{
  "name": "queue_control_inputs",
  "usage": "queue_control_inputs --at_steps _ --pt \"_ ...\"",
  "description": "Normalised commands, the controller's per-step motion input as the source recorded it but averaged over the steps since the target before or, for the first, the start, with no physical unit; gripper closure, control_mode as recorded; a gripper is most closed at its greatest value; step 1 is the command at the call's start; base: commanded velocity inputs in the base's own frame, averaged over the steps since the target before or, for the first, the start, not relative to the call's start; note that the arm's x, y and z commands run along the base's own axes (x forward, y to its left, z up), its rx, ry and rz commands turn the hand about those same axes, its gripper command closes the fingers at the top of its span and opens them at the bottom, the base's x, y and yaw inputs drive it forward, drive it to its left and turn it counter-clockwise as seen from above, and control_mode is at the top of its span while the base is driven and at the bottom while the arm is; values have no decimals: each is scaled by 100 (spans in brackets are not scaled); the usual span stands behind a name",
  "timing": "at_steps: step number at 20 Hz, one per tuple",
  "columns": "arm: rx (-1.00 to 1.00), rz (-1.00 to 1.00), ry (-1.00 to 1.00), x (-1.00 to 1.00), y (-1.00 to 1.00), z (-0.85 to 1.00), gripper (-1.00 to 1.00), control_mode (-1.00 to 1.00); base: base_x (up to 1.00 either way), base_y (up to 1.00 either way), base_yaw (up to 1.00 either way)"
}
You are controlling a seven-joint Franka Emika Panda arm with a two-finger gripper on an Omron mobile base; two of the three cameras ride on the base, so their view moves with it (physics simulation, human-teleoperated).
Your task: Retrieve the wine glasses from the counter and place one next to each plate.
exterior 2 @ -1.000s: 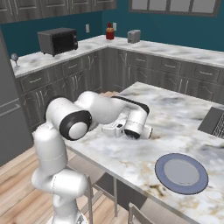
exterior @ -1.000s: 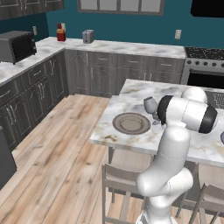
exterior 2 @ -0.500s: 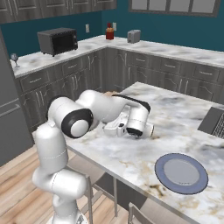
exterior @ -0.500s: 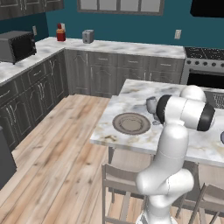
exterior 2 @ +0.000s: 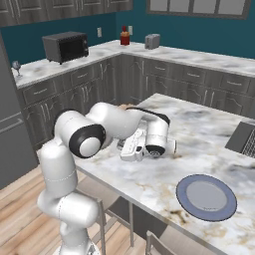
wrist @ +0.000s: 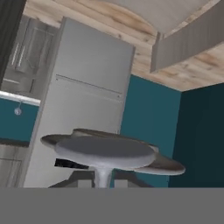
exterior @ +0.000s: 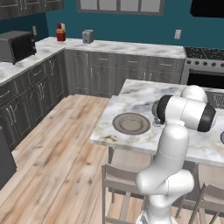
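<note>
Here the gripper (exterior 2: pixel 172 148), at frame center, has its jaws pinched on the thin stem of a wine glass (wrist: pixel 105 153), just right of the brownish plate (exterior: pixel 131 123). The glass looks light, brittle and slick, so the stem seems the best hold.
</note>
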Motion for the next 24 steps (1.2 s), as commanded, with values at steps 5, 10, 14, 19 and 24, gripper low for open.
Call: queue_control_inputs --at_steps 5,10,14,19,24 --pt "0 0 0 2 -2 -27 -100 -100 0 0 0" --pt "0 -1 0 -1 -21 -10 -100 -100 0 0 0" --pt "0 -6 0 -21 -25 4 -100 -100 0 0 0" --pt "0 -16 0 -51 -35 48 -100 -100 0 0 0" --pt "1 -18 0 -71 -21 91 -100 -100 0 0 0"
